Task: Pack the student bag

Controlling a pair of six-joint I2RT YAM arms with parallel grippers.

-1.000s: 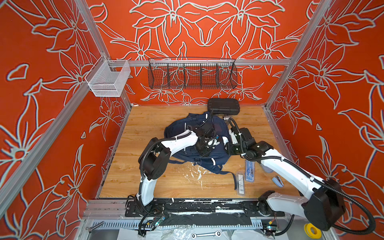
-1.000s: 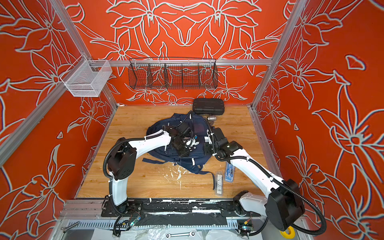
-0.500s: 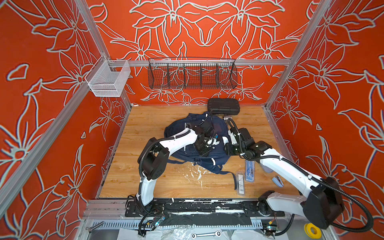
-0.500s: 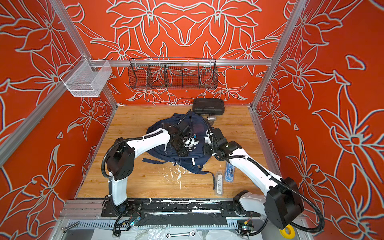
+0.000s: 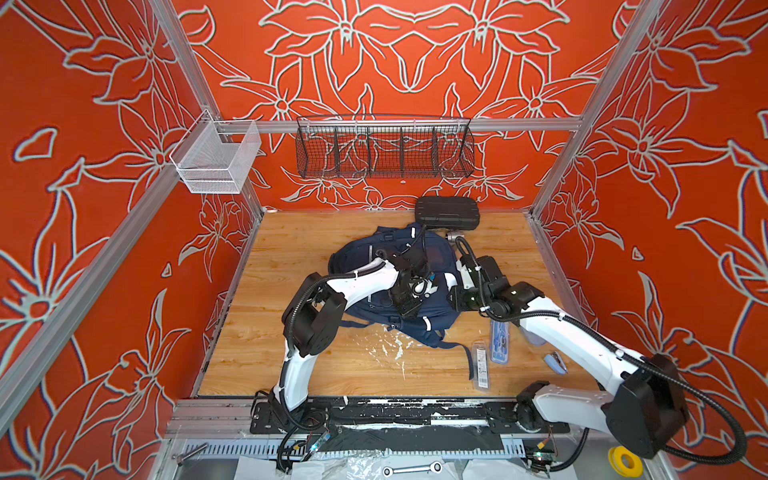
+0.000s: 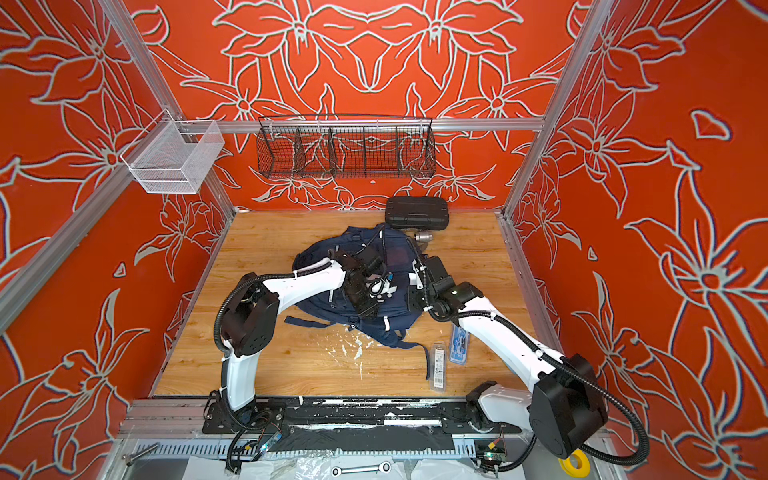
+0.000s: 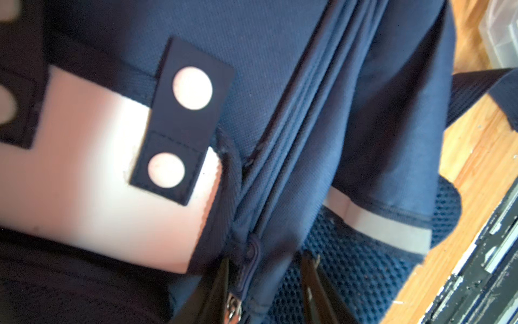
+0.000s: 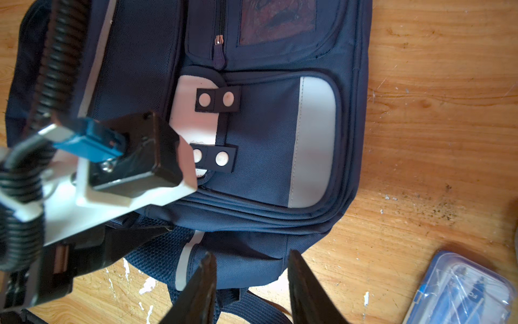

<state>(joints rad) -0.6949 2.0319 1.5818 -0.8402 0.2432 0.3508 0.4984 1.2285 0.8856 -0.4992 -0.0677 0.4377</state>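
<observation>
The student bag (image 5: 353, 259) (image 6: 316, 257), a navy backpack with a white patch and pale stripes, lies front up in the middle of the wooden table. My left gripper (image 5: 409, 313) (image 6: 368, 311) reaches over it to its near edge. In the left wrist view its jaws (image 7: 266, 269) stand open astride the zipper seam, with a zipper pull (image 7: 249, 266) against one finger. My right gripper (image 5: 451, 299) (image 6: 411, 297) is open just off the bag's right side; in the right wrist view it (image 8: 252, 261) hovers over a lower corner of the bag (image 8: 266, 140).
A black hard case (image 5: 446, 212) stands behind the bag, with a small metal cylinder (image 5: 455, 237) beside it. A clear pack (image 5: 481, 365), a blue pack (image 5: 498, 336) and a small blue item (image 5: 555, 361) lie front right. A black wire basket (image 5: 384, 151) and a white basket (image 5: 216, 160) hang on the walls.
My left gripper has shifted slightly along the bag's front. The right arm and the bag have barely moved.
</observation>
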